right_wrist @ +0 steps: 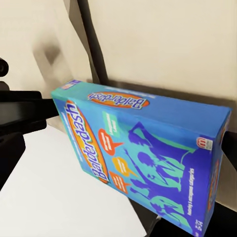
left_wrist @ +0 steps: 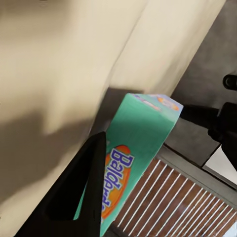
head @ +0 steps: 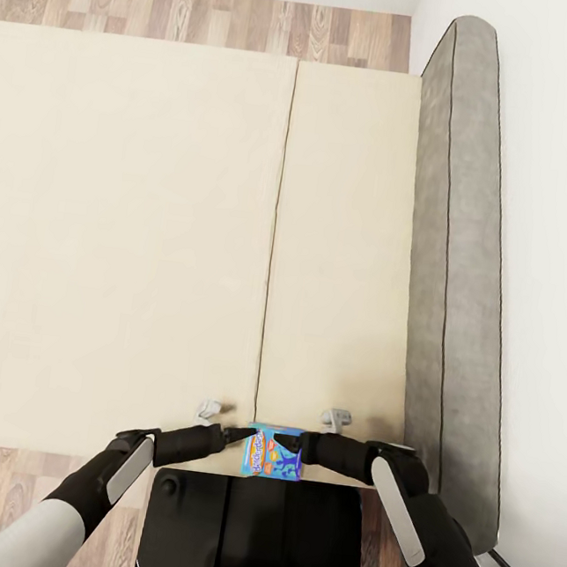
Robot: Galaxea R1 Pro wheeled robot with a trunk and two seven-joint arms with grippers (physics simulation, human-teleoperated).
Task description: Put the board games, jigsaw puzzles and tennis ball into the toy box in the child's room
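A blue board game (head: 275,453) with big dark-blue figures and a green edge hangs at the near edge of the bed (head: 147,240), between my two grippers. The left gripper (head: 238,436) meets the box's left side; in the left wrist view one dark finger (left_wrist: 79,187) lies flat against the box's green edge (left_wrist: 133,148), shut on it. The right gripper (head: 291,449) touches the box's right side. The right wrist view shows the lid (right_wrist: 143,158) very close, and its fingers are hidden behind the box. The toy box and the table are out of view.
The beige mattress spreads ahead, with a seam down its middle. A grey headboard (head: 456,251) runs along the right against a white wall. Wood-plank floor (head: 201,16) lies beyond the bed and at my left. My dark base (head: 245,527) sits below the box.
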